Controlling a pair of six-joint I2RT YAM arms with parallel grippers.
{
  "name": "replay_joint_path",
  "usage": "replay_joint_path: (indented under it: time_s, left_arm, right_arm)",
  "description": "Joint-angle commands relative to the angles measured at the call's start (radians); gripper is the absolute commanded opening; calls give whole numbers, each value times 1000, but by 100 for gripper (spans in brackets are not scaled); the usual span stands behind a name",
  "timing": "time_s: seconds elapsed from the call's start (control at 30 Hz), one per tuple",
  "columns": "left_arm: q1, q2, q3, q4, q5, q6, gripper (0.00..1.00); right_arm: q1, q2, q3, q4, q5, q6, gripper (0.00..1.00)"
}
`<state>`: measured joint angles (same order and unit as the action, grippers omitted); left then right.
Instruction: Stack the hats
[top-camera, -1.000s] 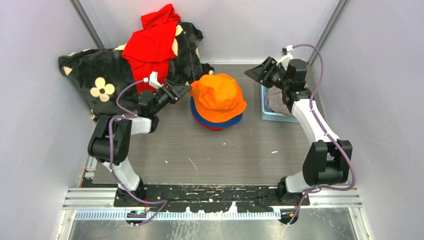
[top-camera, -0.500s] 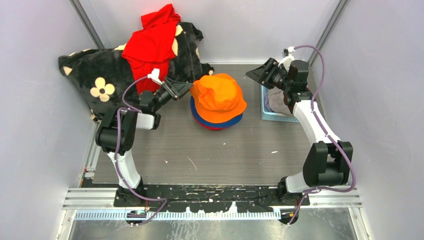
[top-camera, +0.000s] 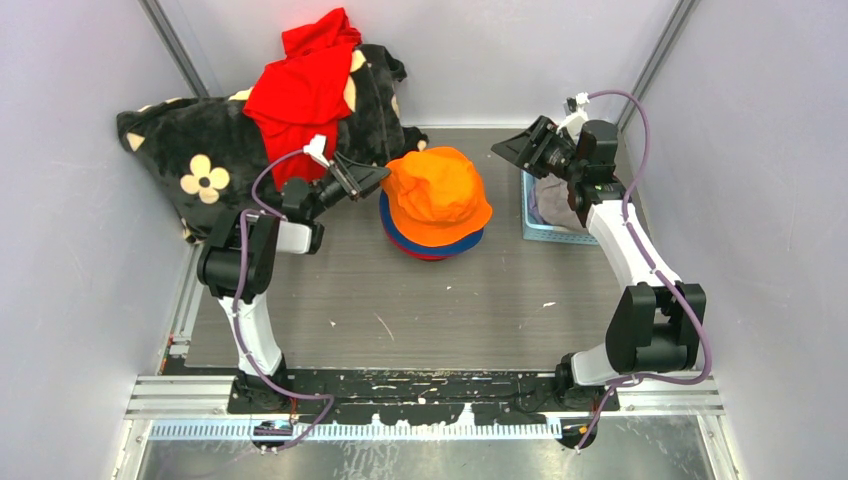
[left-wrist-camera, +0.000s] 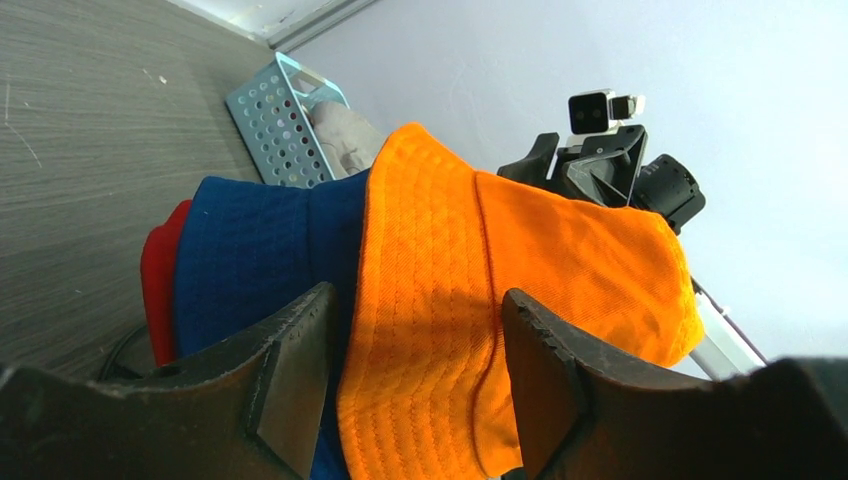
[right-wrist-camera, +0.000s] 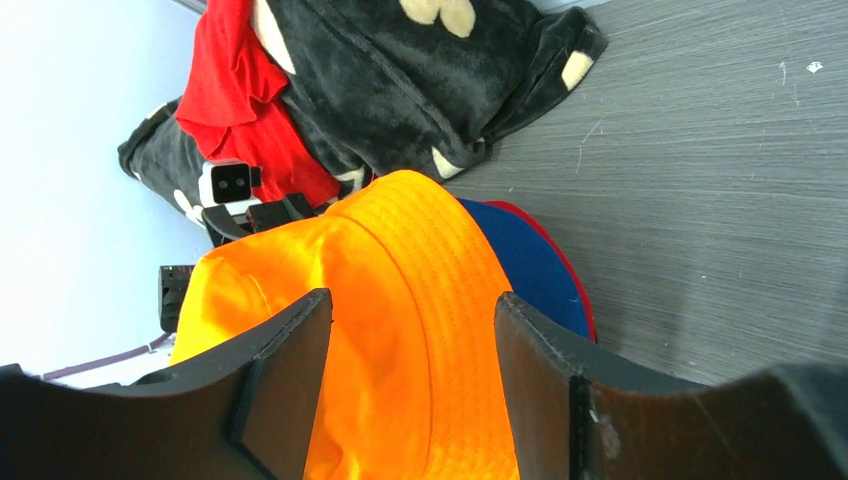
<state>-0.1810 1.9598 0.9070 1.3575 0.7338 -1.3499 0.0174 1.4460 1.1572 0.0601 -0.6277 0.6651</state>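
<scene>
An orange hat (top-camera: 437, 195) sits on top of a blue hat (top-camera: 455, 246) and a red hat (top-camera: 425, 256) in the middle of the table. My left gripper (top-camera: 372, 176) is open and empty, just left of the stack; the orange brim (left-wrist-camera: 420, 330) shows between its fingers, with the blue hat (left-wrist-camera: 260, 250) and the red hat (left-wrist-camera: 158, 285) beside it. My right gripper (top-camera: 508, 147) is open and empty, to the right of the stack and raised. Its view shows the orange hat (right-wrist-camera: 400, 330) with the blue (right-wrist-camera: 520, 275) and red rims under it. A grey hat (top-camera: 556, 205) lies in the basket.
A light blue perforated basket (top-camera: 545, 232) stands at the right by the right arm; it also shows in the left wrist view (left-wrist-camera: 275, 125). A black blanket with cream flowers (top-camera: 190, 150) and a bright red garment (top-camera: 305, 85) lie at the back left. Grey walls enclose the table.
My left gripper has turned a little but barely moved. My right gripper has barely moved. The hats have not moved.
</scene>
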Motion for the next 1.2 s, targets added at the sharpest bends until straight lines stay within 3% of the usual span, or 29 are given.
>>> replay_joint_path:
  time_s: [0.0, 0.07, 0.17, 0.2, 0.47, 0.83, 1.17]
  left_arm:
    - [4, -3, 39, 72, 31, -9, 55]
    - [5, -3, 45, 72, 36, -11, 42]
    - [5, 2, 52, 72, 40, -19, 7]
    - [5, 3, 51, 72, 38, -21, 0]
    - [23, 18, -15, 41, -21, -46, 0]
    - [23, -36, -80, -180, -64, 87, 0]
    - [19, -59, -42, -162, -57, 54, 0]
  right_arm:
    - [-4, -31, 18, 55, -24, 4, 65]
    - [-6, -32, 17, 53, -26, 4, 65]
    - [-8, -35, 10, 53, -26, 4, 65]
    - [-9, -38, 7, 51, -26, 2, 65]
    - [-14, -53, -29, 13, -26, -29, 65]
    - [-14, -72, -117, 0, -70, -41, 65]
    - [-15, -81, -260, 159, -195, 76, 65]
